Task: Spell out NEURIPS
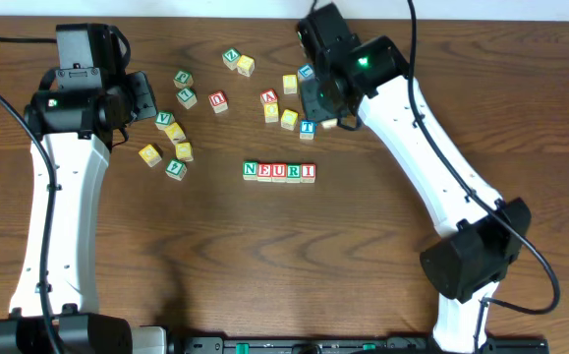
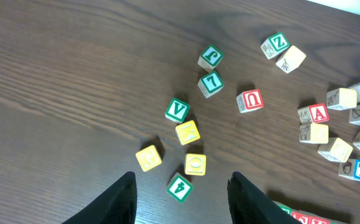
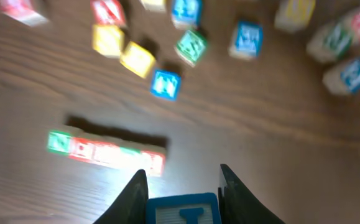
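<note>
Five lettered cubes stand in a row reading N, E, U, R, I (image 1: 279, 172) at the table's middle; the right wrist view shows that row (image 3: 105, 152) blurred, and its end shows in the left wrist view (image 2: 301, 216). My right gripper (image 3: 183, 190) is shut on a blue-bordered cube (image 3: 183, 210) whose blue letter is cut off by the frame edge. In the overhead view the right gripper (image 1: 325, 106) hangs over the loose cubes at the back. My left gripper (image 2: 183, 180) is open, with a green-faced cube (image 2: 180, 188) on the table showing between its fingers.
Loose cubes lie scattered at the back: a cluster of green and yellow ones (image 1: 171, 133) by the left gripper (image 1: 142, 98), a red U cube (image 2: 250, 100), and a red A cube (image 2: 316, 113) among blue and yellow ones (image 1: 289, 118) near the right arm.
</note>
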